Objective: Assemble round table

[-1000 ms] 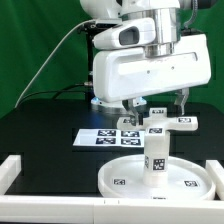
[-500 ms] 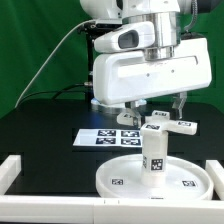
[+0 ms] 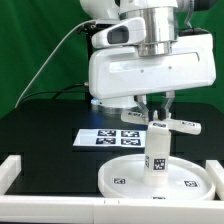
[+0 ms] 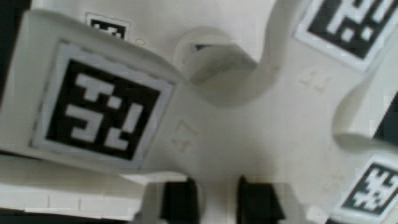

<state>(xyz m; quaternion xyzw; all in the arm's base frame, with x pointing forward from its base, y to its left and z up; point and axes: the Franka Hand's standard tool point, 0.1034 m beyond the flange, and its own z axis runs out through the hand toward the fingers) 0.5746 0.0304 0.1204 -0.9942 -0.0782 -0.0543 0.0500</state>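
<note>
I judge the job over halfway: the short thick white plastic cylindrical leg [image 3: 157, 156] stands upright, with the large flat white round disc [image 3: 120, 178] beneath it. My claw [image 3: 159, 110] is clamped narrow on the white cross-shaped four-armed base [image 3: 180, 124] just atop the leg. Fastening it remains.

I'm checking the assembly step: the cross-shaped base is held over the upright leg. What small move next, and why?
Probably turn the cross-shaped base to screw it onto the leg. The gripper holds it at the leg's top, and the leg stands upright on the round disc.
</note>
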